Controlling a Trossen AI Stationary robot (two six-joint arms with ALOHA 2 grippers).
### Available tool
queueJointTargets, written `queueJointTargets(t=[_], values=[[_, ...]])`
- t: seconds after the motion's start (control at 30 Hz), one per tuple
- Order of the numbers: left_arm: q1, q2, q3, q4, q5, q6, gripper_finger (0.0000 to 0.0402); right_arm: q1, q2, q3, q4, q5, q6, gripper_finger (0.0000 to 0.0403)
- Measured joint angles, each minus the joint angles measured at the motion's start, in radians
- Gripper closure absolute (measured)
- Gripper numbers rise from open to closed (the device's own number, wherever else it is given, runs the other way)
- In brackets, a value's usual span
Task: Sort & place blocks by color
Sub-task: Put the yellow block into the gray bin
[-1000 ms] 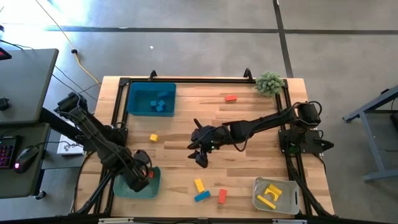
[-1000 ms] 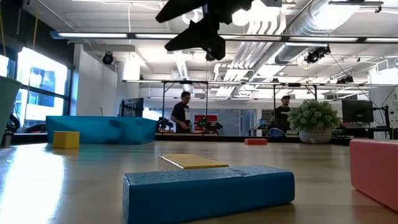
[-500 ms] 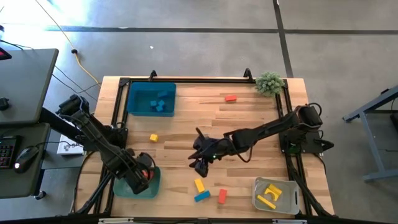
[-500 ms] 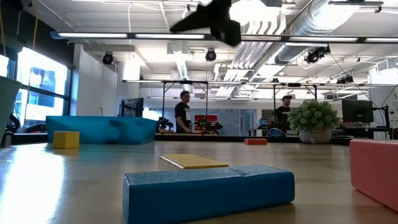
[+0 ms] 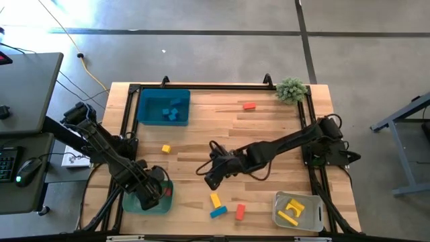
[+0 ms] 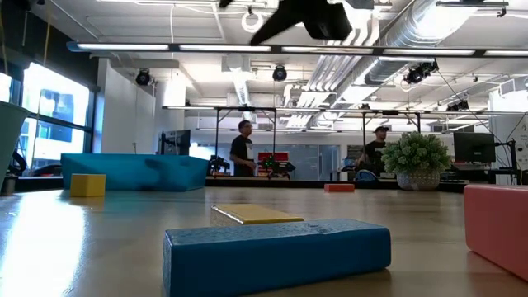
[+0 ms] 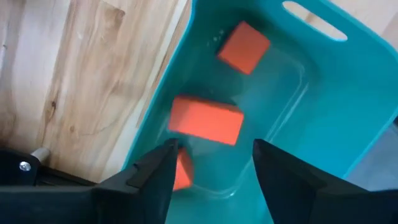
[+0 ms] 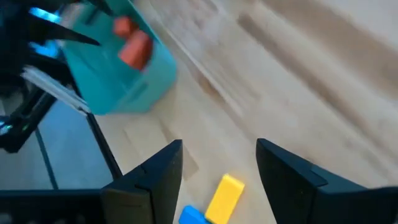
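Blocks in red-orange [image 7: 206,121] lay in the green bin [image 5: 149,199] at the tabletop's [image 5: 269,128] near left corner, directly beneath the left end effector [image 7: 211,165], whose fingers stood apart with nothing between them. The right end effector [image 5: 209,180], fingers likewise apart and empty, hung above bare wood just short of a yellow block [image 5: 215,200], a blue block [image 5: 218,212] and a red block [image 5: 240,212]. A second before, that arm reached less far toward the near edge, and the left fingers stood closer together.
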Motion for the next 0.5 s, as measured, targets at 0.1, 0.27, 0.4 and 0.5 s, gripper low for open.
queueJointTargets(t=[0.1,0.27,0.4,0.5], values=[[0.0,0.0,0.0,0.001,0.025,0.001,0.0198,0.004,0.039,0.0,-0.014,-0.051,0.082,0.0214],[-0.004,0.0,0.0,0.002,0.026,0.002,0.0199,0.022,0.088,0.0,-0.014,-0.121,0.188,0.0215],[-0.005,0.0,0.0,0.003,0.024,0.026,0.0198,0.046,0.12,0.0,-0.01,-0.149,0.256,0.0215],[-0.004,0.0,0.0,0.004,0.02,0.027,0.0198,0.065,0.137,0.0,-0.005,-0.158,0.303,0.0215]])
